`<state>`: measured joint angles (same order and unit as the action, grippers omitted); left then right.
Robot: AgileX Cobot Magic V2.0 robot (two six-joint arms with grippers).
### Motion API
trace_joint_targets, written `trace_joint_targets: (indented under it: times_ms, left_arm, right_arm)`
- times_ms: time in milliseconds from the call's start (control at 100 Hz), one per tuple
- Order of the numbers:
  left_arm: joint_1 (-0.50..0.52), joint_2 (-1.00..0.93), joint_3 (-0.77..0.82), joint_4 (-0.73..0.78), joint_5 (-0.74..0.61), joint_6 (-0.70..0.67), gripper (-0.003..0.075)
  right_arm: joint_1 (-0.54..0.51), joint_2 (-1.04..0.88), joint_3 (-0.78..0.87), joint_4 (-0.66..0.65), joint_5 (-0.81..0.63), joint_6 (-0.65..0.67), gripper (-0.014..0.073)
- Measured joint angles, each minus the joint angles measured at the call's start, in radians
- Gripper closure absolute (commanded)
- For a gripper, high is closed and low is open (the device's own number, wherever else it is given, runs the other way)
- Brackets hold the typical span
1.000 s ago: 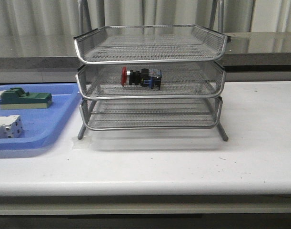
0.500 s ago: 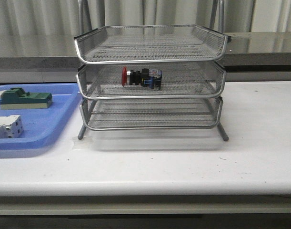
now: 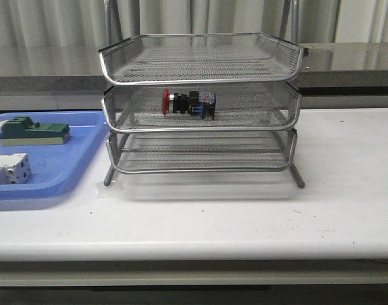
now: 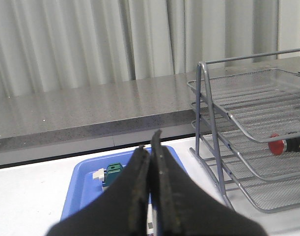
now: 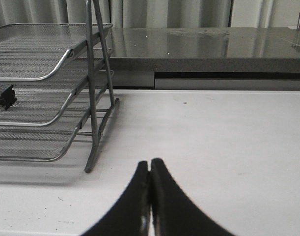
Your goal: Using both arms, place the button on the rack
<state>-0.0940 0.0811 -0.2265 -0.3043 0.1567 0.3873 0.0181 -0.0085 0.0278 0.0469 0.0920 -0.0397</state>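
Note:
The button [image 3: 188,103] lies on its side on the middle tier of the silver wire rack [image 3: 200,130], red head to the left. It also shows in the left wrist view [image 4: 286,145], and its rear block shows in the right wrist view [image 5: 2,96]. The rack also shows in the left wrist view [image 4: 248,118] and in the right wrist view [image 5: 46,69]. Neither arm shows in the front view. My left gripper [image 4: 150,147] is shut and empty, above the blue tray, left of the rack. My right gripper [image 5: 150,167] is shut and empty, over the bare table right of the rack.
A flat blue tray [image 3: 54,166] lies left of the rack, holding a green block [image 3: 32,131] and a white blocky part [image 3: 9,168]. The tray [image 4: 81,187] and green block [image 4: 113,173] also show in the left wrist view. A grey counter [image 3: 346,60] runs behind.

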Motion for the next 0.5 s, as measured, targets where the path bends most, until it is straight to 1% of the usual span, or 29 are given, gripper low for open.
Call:
trace_joint_targets:
  times_ms: [370, 500]
  left_arm:
    - [0.0, 0.0, 0.0, 0.0, 0.0, 0.0, 0.074]
    - [0.0, 0.0, 0.006, 0.024, 0.0, -0.002, 0.074]
  right_arm:
    - [0.0, 0.0, 0.0, 0.0, -0.002, 0.0, 0.0655]
    - [0.0, 0.0, 0.0, 0.0, -0.002, 0.0, 0.0655]
